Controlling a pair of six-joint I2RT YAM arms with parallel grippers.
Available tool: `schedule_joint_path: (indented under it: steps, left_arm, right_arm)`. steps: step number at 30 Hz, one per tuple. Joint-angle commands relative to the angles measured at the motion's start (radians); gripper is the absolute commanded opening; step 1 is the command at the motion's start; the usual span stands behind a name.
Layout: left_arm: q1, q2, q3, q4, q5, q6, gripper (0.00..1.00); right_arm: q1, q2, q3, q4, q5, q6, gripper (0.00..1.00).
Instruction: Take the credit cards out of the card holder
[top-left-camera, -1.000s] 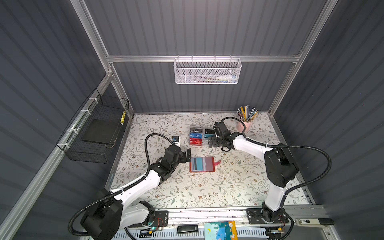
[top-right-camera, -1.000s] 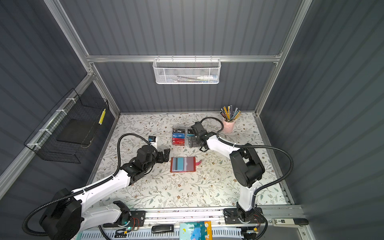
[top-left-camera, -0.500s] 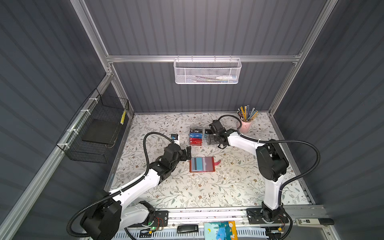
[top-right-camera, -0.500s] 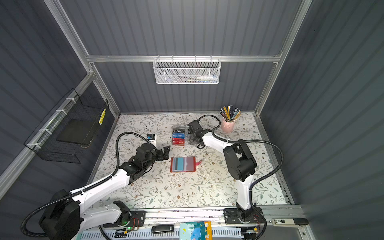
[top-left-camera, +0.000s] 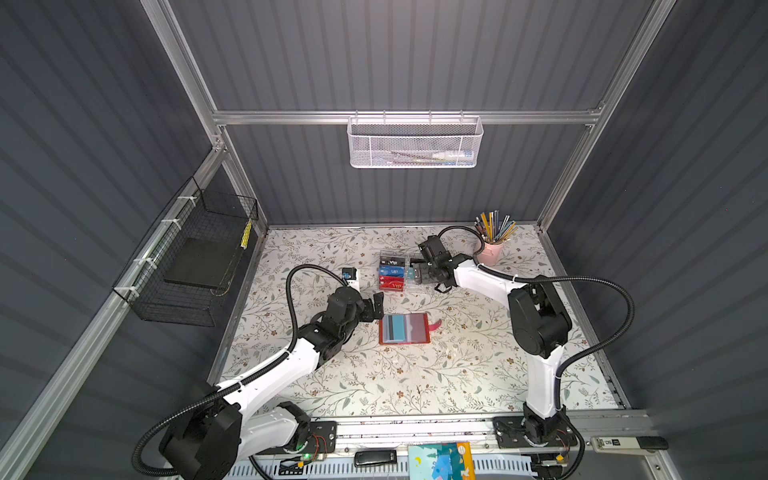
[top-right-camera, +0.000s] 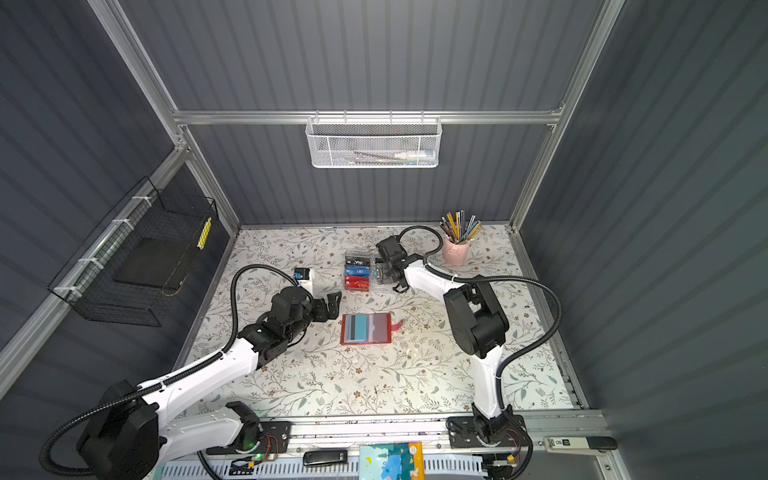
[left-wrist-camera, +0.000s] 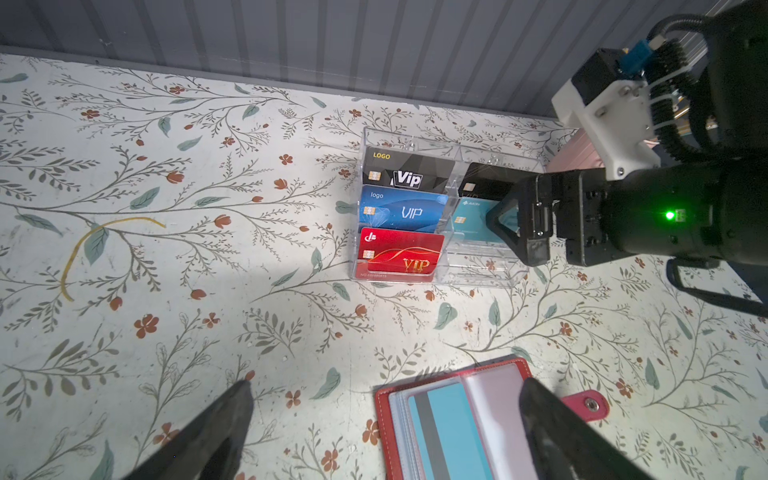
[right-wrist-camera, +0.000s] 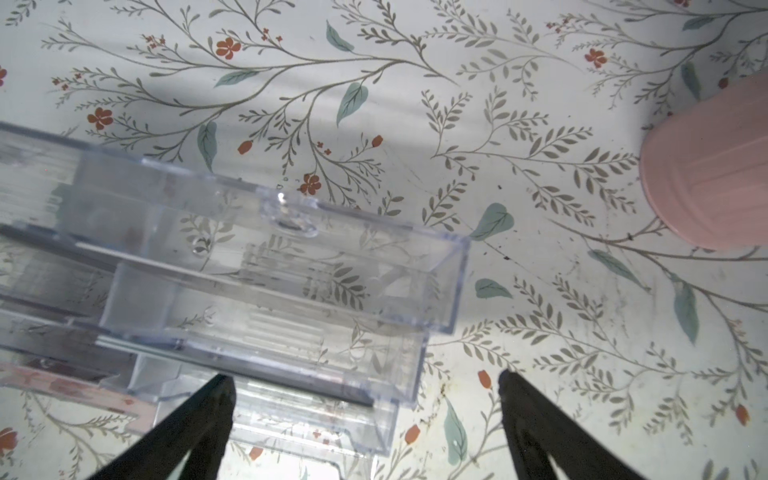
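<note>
Both arms stretch inward: left tool (top-left-camera: 375, 306), jaws wide, low over the middle of the surface (top-left-camera: 415, 374); right tool (top-left-camera: 417, 275), likewise agape, nearer the back edge.

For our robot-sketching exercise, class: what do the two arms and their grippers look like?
The left arm and right arm have white shells, black joints and black ribbed cable loops. The left gripper and right gripper have black tapered fingers. A green light glows on the right wrist.
</note>
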Motion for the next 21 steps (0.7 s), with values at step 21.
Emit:
schedule_joint_path:
  steps: [21]
  left_arm:
    - [0.003,-0.044,0.023,-0.025,0.047,-0.062,1.0]
  right_arm:
    - [-0.01,-0.181,-0.113,0.015,-0.069,0.021,0.99]
